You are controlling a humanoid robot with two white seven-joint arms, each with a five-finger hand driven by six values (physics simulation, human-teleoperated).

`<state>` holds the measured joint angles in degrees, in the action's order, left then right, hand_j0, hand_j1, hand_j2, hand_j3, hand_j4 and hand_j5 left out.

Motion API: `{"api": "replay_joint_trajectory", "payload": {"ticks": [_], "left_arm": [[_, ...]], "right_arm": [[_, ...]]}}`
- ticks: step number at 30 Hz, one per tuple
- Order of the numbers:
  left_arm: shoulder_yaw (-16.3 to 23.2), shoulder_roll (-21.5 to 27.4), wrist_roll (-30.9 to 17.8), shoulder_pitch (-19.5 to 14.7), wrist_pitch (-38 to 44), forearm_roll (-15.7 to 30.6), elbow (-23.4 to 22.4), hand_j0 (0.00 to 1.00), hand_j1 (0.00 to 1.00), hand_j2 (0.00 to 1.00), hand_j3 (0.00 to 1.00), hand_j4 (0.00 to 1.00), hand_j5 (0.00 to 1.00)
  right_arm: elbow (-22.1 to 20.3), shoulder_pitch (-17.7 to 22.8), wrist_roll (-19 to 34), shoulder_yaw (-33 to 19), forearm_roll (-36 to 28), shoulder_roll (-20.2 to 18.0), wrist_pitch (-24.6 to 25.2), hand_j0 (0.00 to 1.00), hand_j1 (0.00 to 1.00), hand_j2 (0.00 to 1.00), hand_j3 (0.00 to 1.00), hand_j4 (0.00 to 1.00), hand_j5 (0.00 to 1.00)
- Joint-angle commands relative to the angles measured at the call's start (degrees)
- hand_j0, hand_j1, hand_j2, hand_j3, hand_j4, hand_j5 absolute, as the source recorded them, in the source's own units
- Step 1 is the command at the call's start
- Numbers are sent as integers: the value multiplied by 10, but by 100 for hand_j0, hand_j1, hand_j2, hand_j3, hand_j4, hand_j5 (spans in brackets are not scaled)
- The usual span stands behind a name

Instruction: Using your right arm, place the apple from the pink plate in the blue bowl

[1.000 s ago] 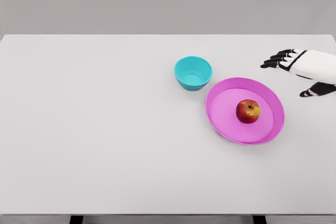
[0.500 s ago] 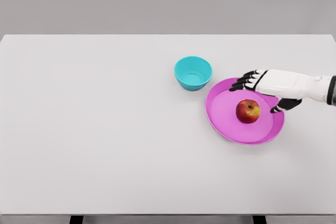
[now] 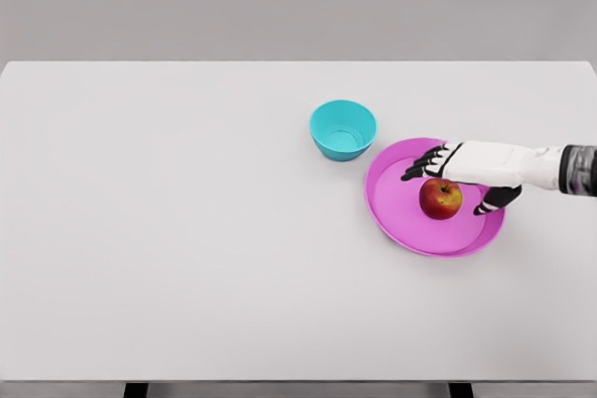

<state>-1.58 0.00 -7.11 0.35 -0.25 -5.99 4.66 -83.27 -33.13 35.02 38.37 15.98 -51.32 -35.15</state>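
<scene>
A red and yellow apple (image 3: 440,199) lies in the middle of the pink plate (image 3: 396,214) at the right of the white table. My right hand (image 3: 451,181) reaches in from the right and hovers over the apple. Its fingers (image 3: 419,166) stretch past the apple's far side, the thumb (image 3: 492,201) hangs at the apple's right, and the hand is open and holds nothing. The blue bowl (image 3: 343,129) stands upright and empty just up and left of the plate. My left arm is out of view.
The white table (image 3: 187,230) spans the whole view, its front edge near the bottom of the picture and its right edge well beyond the plate. A grey wall rises behind it.
My right hand has come in from the far right, moving left and down, from beside the plate to over the apple. The apple, plate and bowl have not moved.
</scene>
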Motion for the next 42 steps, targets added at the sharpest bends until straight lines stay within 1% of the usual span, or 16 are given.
{"api": "replay_joint_trajectory", "payload": {"ticks": [1,9,16,17,18,19,21,22,23,24,25,26,27,29,42], "left_arm": [[0,0,0,0,0,0,0,100,100,100,100,100,100],[0,0,0,0,0,0,0,100,100,100,100,100,100],[0,0,0,0,0,0,0,100,100,100,100,100,100],[0,0,1,0,0,0,0,100,100,100,100,100,100],[0,0,0,0,0,0,0,100,100,100,100,100,100],[0,0,1,0,0,0,0,100,100,100,100,100,100],[0,0,1,0,0,0,0,100,100,100,100,100,100],[0,0,1,0,0,0,0,100,100,100,100,100,100],[0,0,1,0,1,0,0,100,100,100,100,100,100],[0,0,1,0,0,0,0,100,100,100,100,100,100],[0,0,1,0,0,0,0,100,100,100,100,100,100],[0,0,0,0,0,0,0,100,100,100,100,100,100],[0,0,0,0,1,0,0,100,100,100,100,100,100],[0,0,0,0,0,0,0,100,100,100,100,100,100],[0,0,0,-1,0,0,0,100,100,100,100,100,100]], "right_arm": [[9,0,0,7,2,2,1,100,100,100,100,100,100],[13,-5,0,26,2,3,1,100,100,100,100,100,100],[13,-7,0,33,2,8,1,100,100,100,100,100,100],[13,-7,0,34,2,9,1,96,96,96,96,96,96],[13,-7,0,35,2,8,1,96,96,96,96,96,96],[14,-7,0,35,2,8,1,90,90,90,90,90,90],[14,-7,0,35,2,8,1,65,65,65,65,65,65],[14,-7,0,35,2,8,1,56,56,56,56,56,56],[14,-7,0,35,2,8,1,49,49,49,49,49,49],[13,-7,0,35,2,8,1,46,46,46,46,46,46],[14,-7,0,35,2,8,1,41,41,41,41,41,41],[14,-7,0,35,2,8,1,40,40,40,40,40,40],[14,-7,0,35,2,8,1,37,37,37,37,37,37],[14,-7,0,35,2,8,1,36,36,36,36,36,36],[15,-33,0,26,0,12,1,36,36,36,36,36,36]]}}
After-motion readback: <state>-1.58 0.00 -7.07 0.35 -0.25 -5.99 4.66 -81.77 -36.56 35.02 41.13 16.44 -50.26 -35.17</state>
